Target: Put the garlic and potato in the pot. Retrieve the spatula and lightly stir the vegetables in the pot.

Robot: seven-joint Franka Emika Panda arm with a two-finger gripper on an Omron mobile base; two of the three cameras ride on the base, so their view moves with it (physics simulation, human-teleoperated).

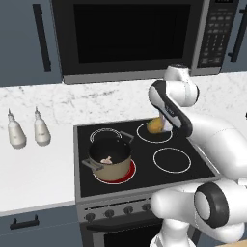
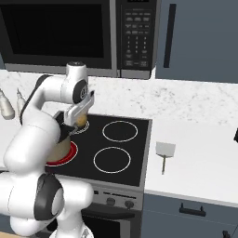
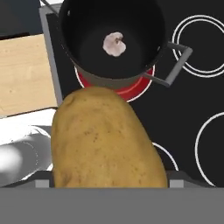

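I clench the potato (image 3: pixel 107 140) in my gripper (image 1: pixel 161 126) above the stove, aiming for the pot (image 1: pixel 110 157) where the garlic (image 3: pixel 114 44) lies.

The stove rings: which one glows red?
The front-left ring, under the pot holding the garlic. The other three rings are plain white outlines.

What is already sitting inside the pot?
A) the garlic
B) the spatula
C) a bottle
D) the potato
A: a small pale garlic lies on the dark bottom of the pot, while the potato is up at the gripper outside the pot, and the spatula lies on the counter right of the stove.
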